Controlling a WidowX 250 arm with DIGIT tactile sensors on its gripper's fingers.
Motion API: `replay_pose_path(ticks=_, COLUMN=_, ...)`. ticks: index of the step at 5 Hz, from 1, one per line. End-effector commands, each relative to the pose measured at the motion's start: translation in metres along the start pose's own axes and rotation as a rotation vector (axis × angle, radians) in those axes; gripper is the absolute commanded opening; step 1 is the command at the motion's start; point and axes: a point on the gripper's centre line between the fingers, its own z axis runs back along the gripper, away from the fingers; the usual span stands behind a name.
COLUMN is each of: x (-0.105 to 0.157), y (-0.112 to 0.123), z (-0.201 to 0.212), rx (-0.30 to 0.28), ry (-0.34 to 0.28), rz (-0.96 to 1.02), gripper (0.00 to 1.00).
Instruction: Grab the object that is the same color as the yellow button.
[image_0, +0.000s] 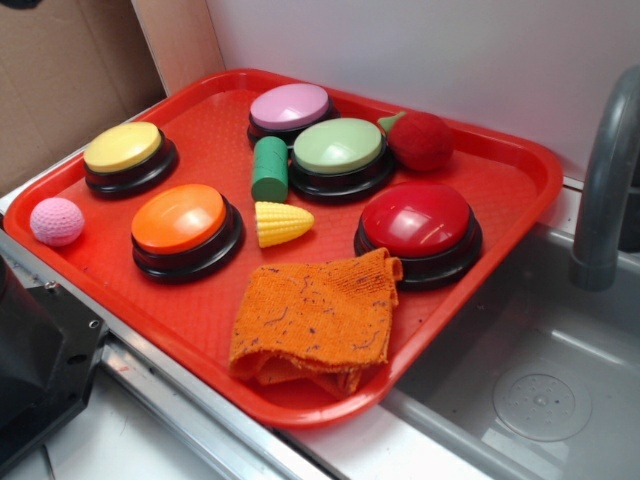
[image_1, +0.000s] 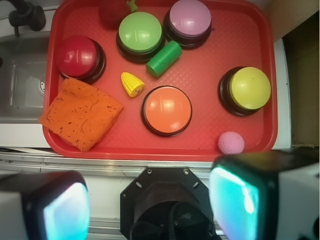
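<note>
Corn cob (image_0: 283, 223), small, yellow and ridged, lies on its side on the red tray (image_0: 500, 170), near the tray's middle. Its pointed end faces the red button (image_0: 418, 230); its blunt end sits just beside the orange button (image_0: 186, 229), apart from it by a narrow gap. Behind it the green cylinder (image_0: 269, 168) lies against the base of the light green button (image_0: 340, 157), and the pink-purple button (image_0: 290, 111) stands further back, towards the tray's far edge. The yellow button (image_0: 129, 157), pale yellow on a black base, stands near the tray's left edge, well apart from the cob with the orange button between them. A pink knitted ball (image_0: 56, 221) rests at the tray's left corner. A red toy fruit (image_0: 420, 140) with a green stem lies by the far right side, touching or nearly touching the light green button. A folded orange cloth (image_0: 316, 320) covers the tray's near right part, just in front of the cob, one corner reaching the red button's base.

In the wrist view the pincer (image_1: 150, 207) hangs above the counter strip before the tray's near edge, well apart from the cob (image_1: 132, 84). Its two fingers (image_1: 250, 200) stand wide apart, released, with nothing between them. The tray overhangs a grey sink (image_0: 540, 400) on the right, where a grey faucet (image_0: 605, 180) rises.
</note>
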Motion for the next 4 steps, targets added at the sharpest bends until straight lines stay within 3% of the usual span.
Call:
replay_pose_path(ticks=1, x=0.0, y=0.0, z=0.0, rx=0.0, ry=0.0, rz=0.0, gripper=1.0)
replay_pose_path(ticks=3, x=0.033, y=0.001, z=-0.032, rx=0.035, ry=0.029, rz=-0.151, gripper=1.0)
replay_pose_path(ticks=4, x=0.042, y=0.001, z=-0.053, rx=0.018, ry=0.038, rz=-0.238, gripper=1.0)
